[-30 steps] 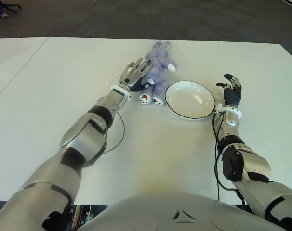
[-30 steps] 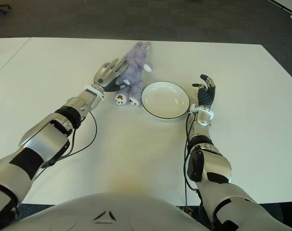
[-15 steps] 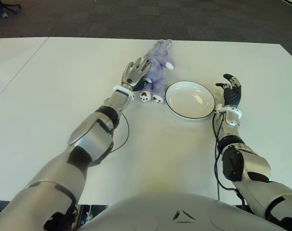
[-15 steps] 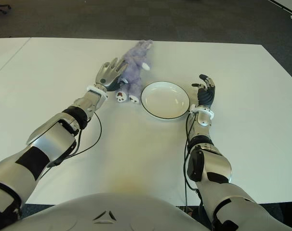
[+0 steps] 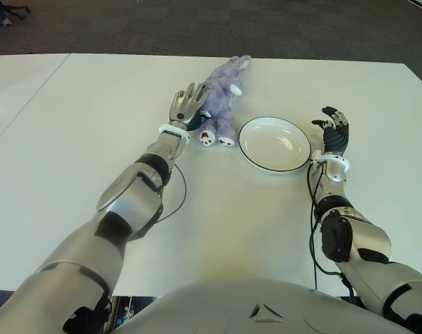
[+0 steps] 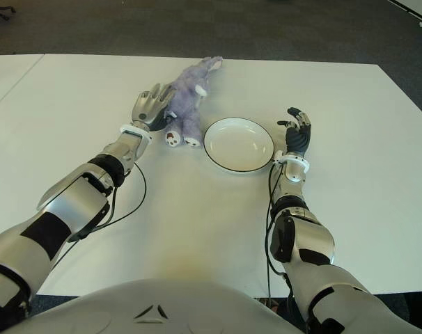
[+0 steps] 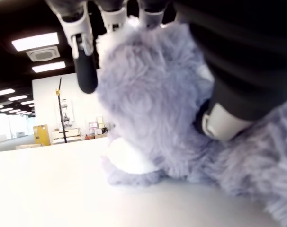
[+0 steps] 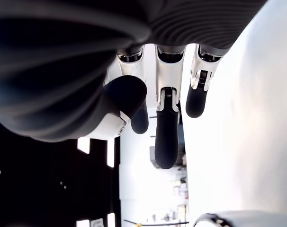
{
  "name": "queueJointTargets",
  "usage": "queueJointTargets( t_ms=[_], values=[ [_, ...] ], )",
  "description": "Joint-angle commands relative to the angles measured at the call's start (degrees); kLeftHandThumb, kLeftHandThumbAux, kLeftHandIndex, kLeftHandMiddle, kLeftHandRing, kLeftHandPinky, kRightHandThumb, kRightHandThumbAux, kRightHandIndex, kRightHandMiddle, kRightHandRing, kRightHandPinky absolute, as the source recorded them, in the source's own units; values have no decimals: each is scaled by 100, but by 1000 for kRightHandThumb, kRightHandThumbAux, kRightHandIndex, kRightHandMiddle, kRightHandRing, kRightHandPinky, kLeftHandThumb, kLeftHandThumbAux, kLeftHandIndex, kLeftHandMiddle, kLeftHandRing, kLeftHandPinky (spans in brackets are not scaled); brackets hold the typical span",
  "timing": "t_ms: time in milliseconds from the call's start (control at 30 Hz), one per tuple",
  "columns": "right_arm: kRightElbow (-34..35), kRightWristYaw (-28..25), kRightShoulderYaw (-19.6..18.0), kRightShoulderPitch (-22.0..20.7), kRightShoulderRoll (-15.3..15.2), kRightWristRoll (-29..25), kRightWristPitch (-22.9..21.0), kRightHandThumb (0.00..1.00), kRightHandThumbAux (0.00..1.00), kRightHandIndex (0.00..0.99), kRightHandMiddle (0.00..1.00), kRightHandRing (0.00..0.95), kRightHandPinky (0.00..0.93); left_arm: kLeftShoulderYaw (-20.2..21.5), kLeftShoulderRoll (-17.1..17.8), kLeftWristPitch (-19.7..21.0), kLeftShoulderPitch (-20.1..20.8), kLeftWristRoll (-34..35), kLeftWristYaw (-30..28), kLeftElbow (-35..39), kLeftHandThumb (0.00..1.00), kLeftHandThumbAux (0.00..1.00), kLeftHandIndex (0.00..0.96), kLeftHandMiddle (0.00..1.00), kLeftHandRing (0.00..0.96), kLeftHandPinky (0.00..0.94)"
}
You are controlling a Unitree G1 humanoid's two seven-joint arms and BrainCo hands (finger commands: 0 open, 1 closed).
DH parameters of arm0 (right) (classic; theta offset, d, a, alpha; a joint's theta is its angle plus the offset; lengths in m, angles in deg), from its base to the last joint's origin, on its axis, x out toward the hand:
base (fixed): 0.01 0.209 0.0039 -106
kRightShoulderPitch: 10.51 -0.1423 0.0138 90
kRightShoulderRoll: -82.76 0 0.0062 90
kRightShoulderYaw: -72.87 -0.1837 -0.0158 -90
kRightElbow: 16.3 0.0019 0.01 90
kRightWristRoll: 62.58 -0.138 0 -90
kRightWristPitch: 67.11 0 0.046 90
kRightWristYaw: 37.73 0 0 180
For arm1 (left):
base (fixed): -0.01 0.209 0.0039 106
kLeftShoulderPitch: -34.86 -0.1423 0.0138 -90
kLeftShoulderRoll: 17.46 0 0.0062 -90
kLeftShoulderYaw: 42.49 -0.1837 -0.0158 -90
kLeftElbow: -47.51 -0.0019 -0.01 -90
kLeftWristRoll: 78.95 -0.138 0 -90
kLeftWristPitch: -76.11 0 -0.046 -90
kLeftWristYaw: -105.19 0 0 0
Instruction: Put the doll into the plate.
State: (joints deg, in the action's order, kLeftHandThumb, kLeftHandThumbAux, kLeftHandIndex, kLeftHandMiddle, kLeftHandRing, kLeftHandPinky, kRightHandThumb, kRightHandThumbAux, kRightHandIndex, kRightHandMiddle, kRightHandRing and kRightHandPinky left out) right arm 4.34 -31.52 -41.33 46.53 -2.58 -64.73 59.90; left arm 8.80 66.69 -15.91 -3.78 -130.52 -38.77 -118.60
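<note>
A purple plush doll (image 5: 219,106) lies on the white table (image 5: 232,223), its head toward the far edge and its white feet toward me. My left hand (image 5: 186,106) sits against the doll's left side with fingers spread. In the left wrist view the straight fingers (image 7: 85,71) reach over the fur (image 7: 153,109) and the thumb presses into it, without closing. The white plate (image 5: 275,144) with a dark rim stands just right of the doll, with nothing in it. My right hand (image 5: 334,130) shows to the right of the plate, fingers (image 8: 166,132) relaxed and holding nothing.
A black cable (image 5: 177,191) loops beside my left forearm. A seam to a second table (image 5: 30,97) runs along the left. Dark carpet (image 5: 197,28) lies beyond the table's far edge, with a chair base (image 5: 9,10) at the far left.
My left hand has slid a little to the left, off the top of the doll. The doll has turned, its head swinging to the right and farther away. The right hand has not moved.
</note>
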Motion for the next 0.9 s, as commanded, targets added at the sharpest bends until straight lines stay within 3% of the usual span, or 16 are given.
queueJointTargets(
  t_ms=[33, 67, 200, 333, 367, 400, 900],
  values=[
    [-797, 197, 7, 1251, 745, -36, -449, 1000, 660, 251, 245, 462, 193, 87, 213, 2, -357, 172, -637, -290, 1000, 662, 366, 471, 473, 497],
    [-796, 222, 27, 1254, 745, -18, -438, 1000, 660, 252, 247, 462, 167, 91, 221, -3, -355, 190, -650, -286, 961, 656, 373, 489, 512, 699],
    [-804, 318, 88, 1248, 739, 35, -477, 1000, 659, 246, 243, 462, 137, 134, 235, -55, -357, 290, -616, -258, 948, 652, 376, 505, 534, 804],
    [-812, 366, 100, 1236, 739, 47, -519, 1000, 659, 244, 242, 462, 117, 157, 240, -87, -357, 351, -589, -250, 949, 652, 377, 508, 536, 817],
    [-811, 384, 96, 1234, 741, 43, -523, 1000, 659, 242, 244, 462, 106, 171, 244, -103, -358, 361, -562, -244, 877, 663, 392, 536, 737, 820],
    [-810, 396, 94, 1233, 743, 40, -525, 1000, 659, 239, 243, 462, 97, 181, 247, -114, -359, 366, -543, -240, 860, 666, 396, 544, 794, 829],
    [-798, 405, 111, 1261, 769, 25, -474, 1000, 660, 226, 245, 461, 104, -104, 524, -498, -230, 75, 46, 205, 853, 666, 401, 554, 823, 839]
  ],
)
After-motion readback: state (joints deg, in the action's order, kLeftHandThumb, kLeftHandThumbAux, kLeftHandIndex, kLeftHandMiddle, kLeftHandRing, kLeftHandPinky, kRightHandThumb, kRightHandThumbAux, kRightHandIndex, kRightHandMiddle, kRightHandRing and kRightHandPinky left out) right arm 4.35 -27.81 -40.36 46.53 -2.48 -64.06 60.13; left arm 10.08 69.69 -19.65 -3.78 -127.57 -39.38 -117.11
